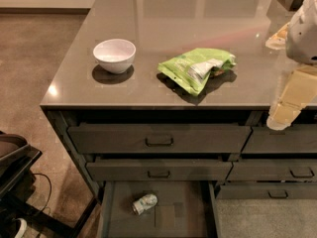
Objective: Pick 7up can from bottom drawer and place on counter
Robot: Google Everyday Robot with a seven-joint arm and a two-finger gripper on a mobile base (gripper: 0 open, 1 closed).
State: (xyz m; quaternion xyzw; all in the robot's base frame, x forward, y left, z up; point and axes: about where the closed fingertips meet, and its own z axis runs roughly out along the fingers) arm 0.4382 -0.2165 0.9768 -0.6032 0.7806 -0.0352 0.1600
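Observation:
The 7up can (144,203) lies on its side on the floor of the open bottom drawer (178,214), left of the drawer's middle. The counter (163,19) is a glossy grey-brown top above the drawers. My gripper (286,108) hangs at the right edge of the view, cream-coloured, in front of the counter's front edge and below the white arm housing (303,31). It is well above and to the right of the can and holds nothing that I can see.
A white bowl (114,54) and a lime-green snack bag (196,67) sit on the counter. Two closed drawers with loop handles (159,141) are above the open one, with more drawers at right (292,172). Dark equipment (15,167) stands on the floor at left.

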